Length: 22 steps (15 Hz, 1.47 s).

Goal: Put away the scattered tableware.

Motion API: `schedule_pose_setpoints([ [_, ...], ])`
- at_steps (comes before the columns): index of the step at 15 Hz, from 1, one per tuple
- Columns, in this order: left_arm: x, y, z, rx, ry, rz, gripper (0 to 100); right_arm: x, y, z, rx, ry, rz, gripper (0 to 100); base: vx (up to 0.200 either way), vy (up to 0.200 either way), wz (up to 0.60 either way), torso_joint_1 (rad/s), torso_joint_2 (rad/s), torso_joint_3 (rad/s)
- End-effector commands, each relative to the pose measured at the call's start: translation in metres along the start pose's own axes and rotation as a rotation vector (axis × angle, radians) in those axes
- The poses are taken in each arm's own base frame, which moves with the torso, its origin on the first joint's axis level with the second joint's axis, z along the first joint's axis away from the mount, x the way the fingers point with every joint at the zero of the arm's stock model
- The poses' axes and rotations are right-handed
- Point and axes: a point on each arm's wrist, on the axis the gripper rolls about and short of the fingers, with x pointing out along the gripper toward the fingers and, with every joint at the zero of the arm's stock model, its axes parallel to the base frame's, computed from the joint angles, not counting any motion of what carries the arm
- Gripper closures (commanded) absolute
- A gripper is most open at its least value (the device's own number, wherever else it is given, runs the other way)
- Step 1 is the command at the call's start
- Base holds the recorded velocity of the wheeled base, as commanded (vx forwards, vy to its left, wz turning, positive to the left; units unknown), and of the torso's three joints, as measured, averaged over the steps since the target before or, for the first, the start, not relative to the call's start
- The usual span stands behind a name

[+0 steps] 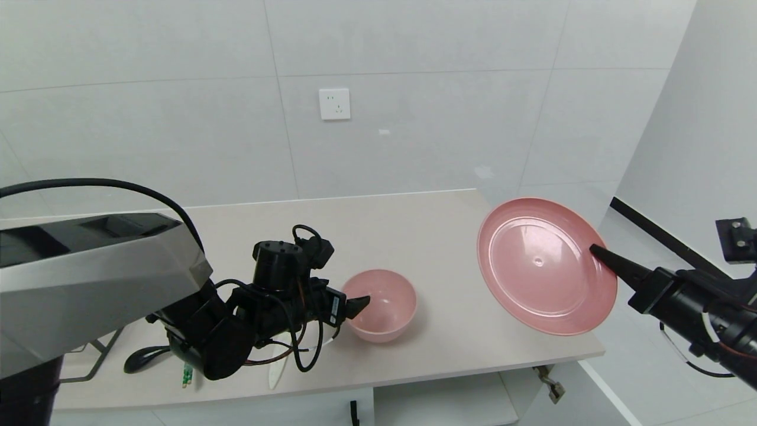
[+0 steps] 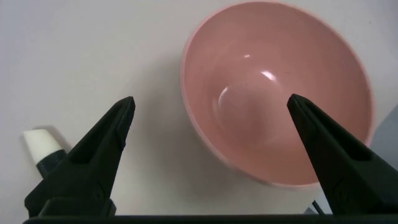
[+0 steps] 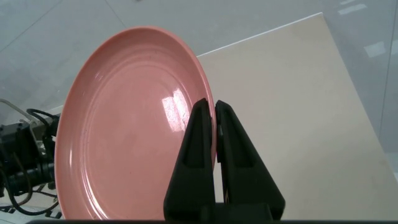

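Plate: one plate [image 1: 541, 266], round, smooth glossy pink with faint rings, tilted above the right end of the table [image 1: 414, 236]
Right gripper [image 3: 211, 109]: fingers clamped on the plate's rim
Bowl: one bowl [image 1: 381, 305], deep, pink, upright on the table
Left gripper [image 2: 210, 101]: fingers apart, straddling the bowl's rim

Rear wall [image 1: 414, 118]: large glossy white tiles, one white socket [image 1: 334, 104] mounted on it. Right side wall [image 1: 698, 118]: white, with a dark strip [image 1: 650, 232] low down. Beige counter [image 1: 426, 236] abuts the rear wall. White cabinet fronts [image 1: 437, 405] sit beneath, with one dark handle [image 1: 353, 412].
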Motion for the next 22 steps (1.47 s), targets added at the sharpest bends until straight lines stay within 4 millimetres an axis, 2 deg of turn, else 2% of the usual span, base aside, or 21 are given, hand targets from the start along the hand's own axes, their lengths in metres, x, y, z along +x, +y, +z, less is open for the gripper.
schedule_pose_setpoints([
  [1, 0.009, 0.002, -0.008, -0.004, 0.026, 0.000, 0, 0.000, 0.000, 0.000, 0.001, 0.001, 0.001, 100, 0.000, 0.000, 0.00, 0.000, 0.00, 0.000],
  [11, 0.014, -0.001, -0.015, -0.008, 0.047, -0.008, 0, -0.001, 0.000, -0.001, 0.002, 0.006, -0.002, 100, 0.000, 0.000, 0.00, 0.000, 0.00, 0.000],
  [17, 0.021, -0.002, -0.026, -0.011, 0.081, -0.012, 0, -0.001, 0.000, -0.001, 0.002, 0.006, -0.002, 100, 0.000, 0.000, 0.00, 0.000, 0.00, 0.000],
  [18, 0.020, -0.002, -0.025, -0.010, 0.075, -0.013, 100, -0.001, 0.000, -0.001, 0.001, 0.006, -0.002, 100, 0.000, 0.000, 0.00, 0.000, 0.00, 0.000],
  [20, 0.014, -0.001, -0.018, -0.007, 0.038, -0.011, 100, -0.001, 0.000, -0.001, 0.001, 0.006, -0.002, 100, 0.000, 0.000, 0.00, 0.000, 0.00, 0.000],
  [22, -0.003, 0.000, 0.001, -0.005, -0.029, -0.003, 100, -0.001, 0.000, -0.001, 0.000, 0.004, -0.002, 100, 0.000, 0.000, 0.00, 0.000, 0.00, 0.000],
])
